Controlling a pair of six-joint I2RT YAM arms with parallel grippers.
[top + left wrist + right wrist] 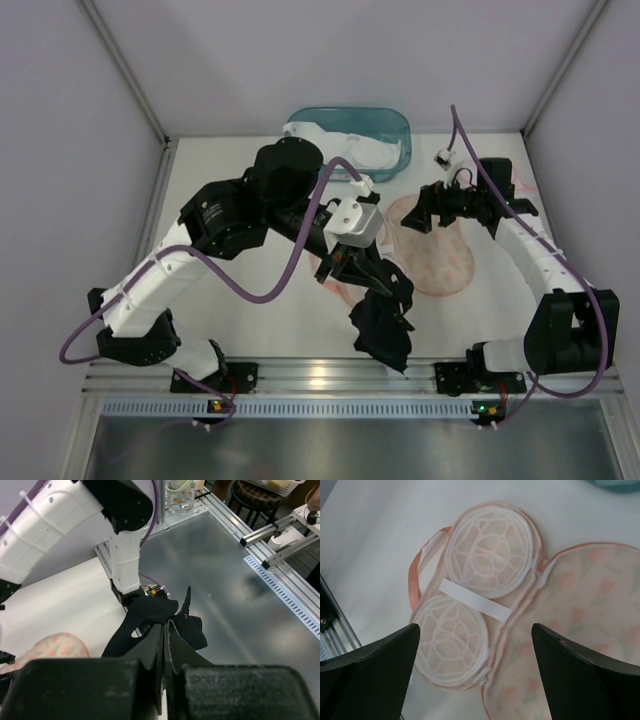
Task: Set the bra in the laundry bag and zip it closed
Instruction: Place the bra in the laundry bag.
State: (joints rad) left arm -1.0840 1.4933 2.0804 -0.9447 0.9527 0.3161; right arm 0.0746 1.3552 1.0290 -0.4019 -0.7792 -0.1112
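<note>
My left gripper (345, 262) hangs over the middle of the counter, a little toward the near edge. Its jaws are pinched almost fully together on a fold of the black bra (385, 320). The rest of the garment droops down toward the near edge, and I cannot tell whether its hem touches the counter.

Just to the right lies the laundry bag (440, 265), spread open like a clamshell. In the right wrist view its two white mesh domes (485, 575) face up with nothing in them.

My right gripper (425, 210) hovers over the bag's far side with its jaws wide apart, holding and touching nothing.

As I judge it, only the pick-up is done. The bra has yet to go in, the bag to be folded shut, and the zip to be run closed.
</note>
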